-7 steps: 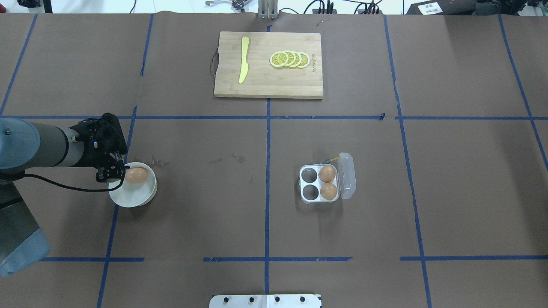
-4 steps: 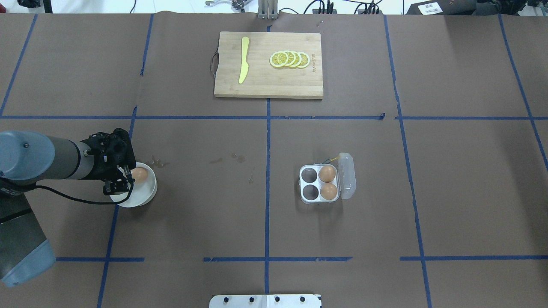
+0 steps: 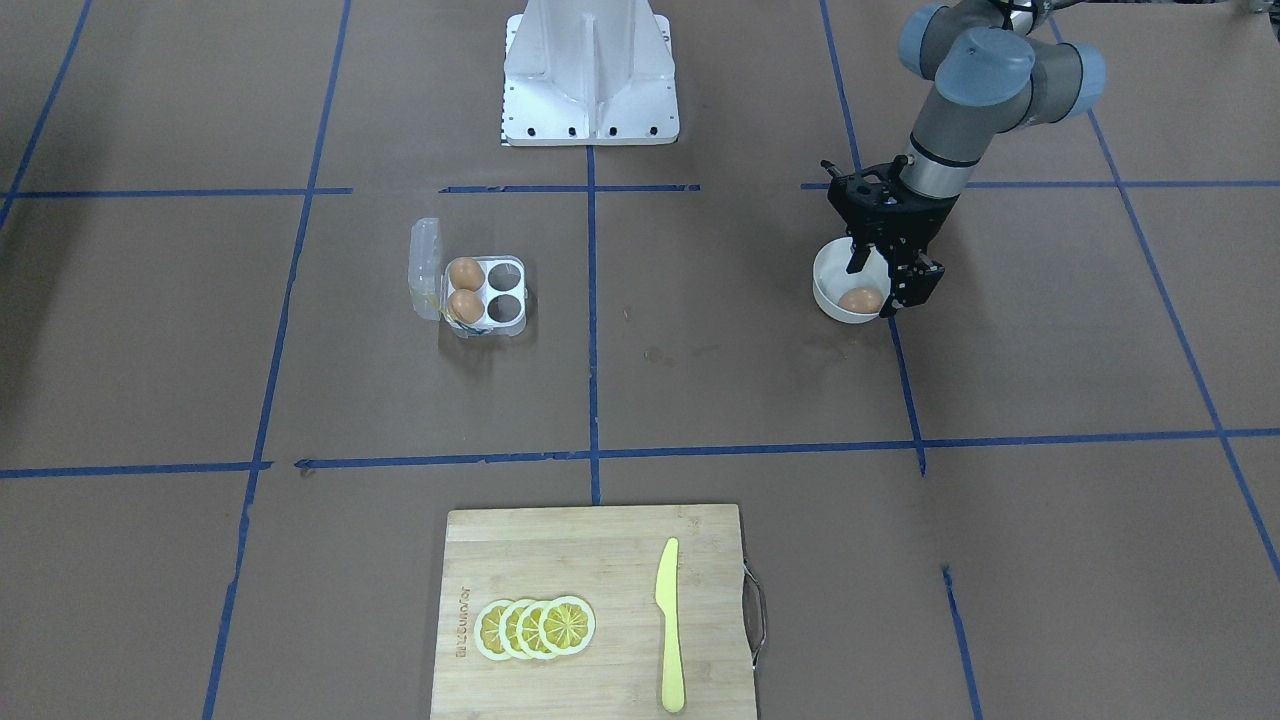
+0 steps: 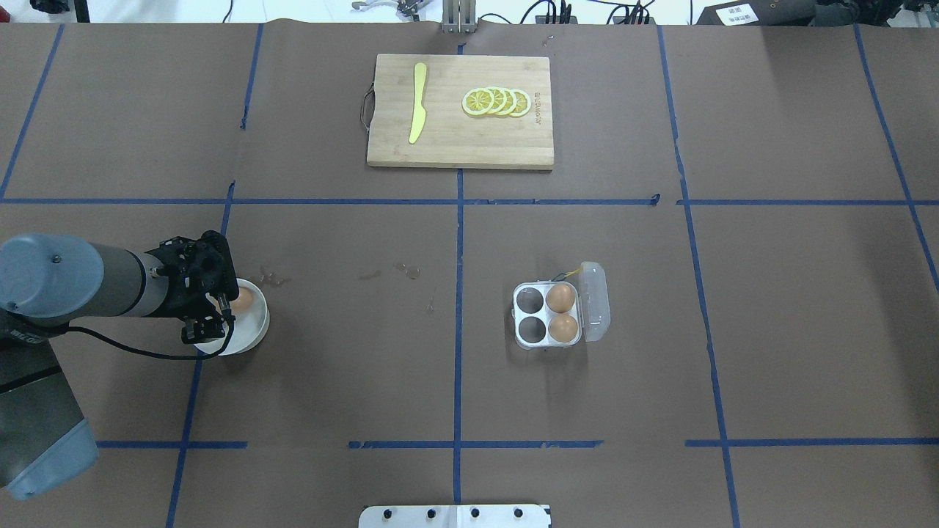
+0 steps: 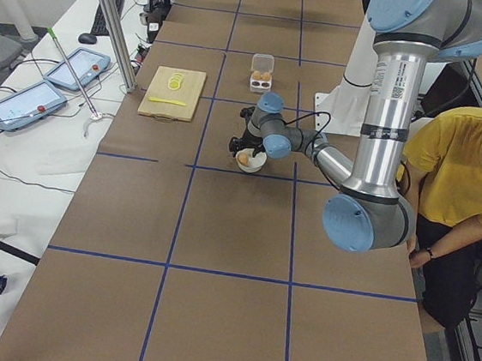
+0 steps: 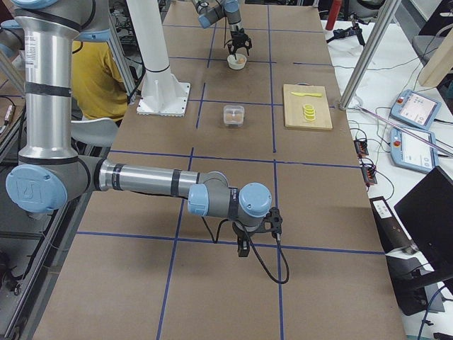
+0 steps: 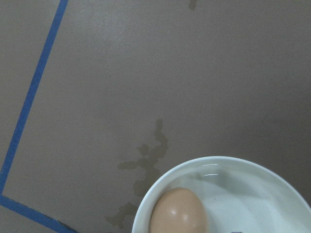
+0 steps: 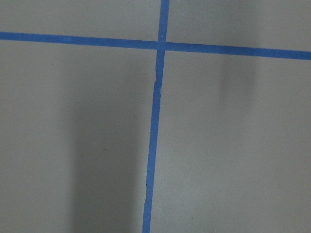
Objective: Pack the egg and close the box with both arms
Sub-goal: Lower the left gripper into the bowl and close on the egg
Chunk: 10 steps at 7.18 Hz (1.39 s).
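An orange-brown egg (image 4: 243,300) lies in a round white bowl (image 4: 253,331) at the left of the table. It also shows in the front view (image 3: 860,300) and the left wrist view (image 7: 179,213). My left gripper (image 3: 870,290) hangs open right over the bowl, its fingers on either side of this egg and not touching it. The clear box (image 4: 549,317) stands right of centre with its lid (image 4: 596,301) open. Two eggs (image 4: 561,298) fill its right cells; the two left cells are empty. My right gripper (image 6: 243,248) shows only in the right side view, far from the box; it is open.
A wooden cutting board (image 4: 460,110) with a yellow knife (image 4: 418,103) and lemon slices (image 4: 497,102) lies at the far middle. The white pedestal (image 3: 590,70) stands at the robot's side. A person in yellow (image 5: 462,169) sits beside the table.
My left gripper has moved right and toward the robot's side, coming over the bowl and covering part of the egg. The box and its eggs have not moved.
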Available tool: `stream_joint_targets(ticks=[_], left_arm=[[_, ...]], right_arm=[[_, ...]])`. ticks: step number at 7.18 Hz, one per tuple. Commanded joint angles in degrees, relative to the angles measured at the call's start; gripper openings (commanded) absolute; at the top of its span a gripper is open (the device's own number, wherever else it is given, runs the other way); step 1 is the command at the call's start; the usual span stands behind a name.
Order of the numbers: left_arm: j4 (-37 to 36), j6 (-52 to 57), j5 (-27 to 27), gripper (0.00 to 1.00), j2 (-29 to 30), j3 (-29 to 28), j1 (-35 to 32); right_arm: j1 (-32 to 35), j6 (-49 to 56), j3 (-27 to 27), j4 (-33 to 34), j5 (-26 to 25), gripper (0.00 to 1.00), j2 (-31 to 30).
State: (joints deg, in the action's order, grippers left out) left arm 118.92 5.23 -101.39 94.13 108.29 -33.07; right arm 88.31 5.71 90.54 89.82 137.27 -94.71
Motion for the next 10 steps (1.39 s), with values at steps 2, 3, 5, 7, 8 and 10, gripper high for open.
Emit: stream_joint_targets(ticks=[2,3,5,7,8,10], left_arm=[[-0.1,-0.1,0.1,0.79,0.0,-0.4,0.9],[-0.1,-0.1,0.1,0.79,0.0,-0.4,0.9],[0.0,-0.1,0.1,0.76,0.0,-0.5,1.0],[-0.1,-0.2,0.1,0.76,0.0,-0.5,1.0],[-0.1,-0.2,0.1,0.76,0.0,-0.5,1.2],[-0.1,-0.3,0.1,0.76,0.1,-0.7,1.5]], right_arm=[[0.0,0.0,0.0,0.0,0.0,1.00,0.0],[0.1,0.0,0.0,-0.1,0.0,1.00,0.0],[0.2,0.0,0.1,0.0,0.0,1.00,0.0],[0.2,0.0,0.0,0.0,0.0,1.00,0.0],[0.2,0.0,0.0,0.0,0.0,1.00,0.0],[0.2,-0.1,0.0,-0.1,0.0,1.00,-0.2]])
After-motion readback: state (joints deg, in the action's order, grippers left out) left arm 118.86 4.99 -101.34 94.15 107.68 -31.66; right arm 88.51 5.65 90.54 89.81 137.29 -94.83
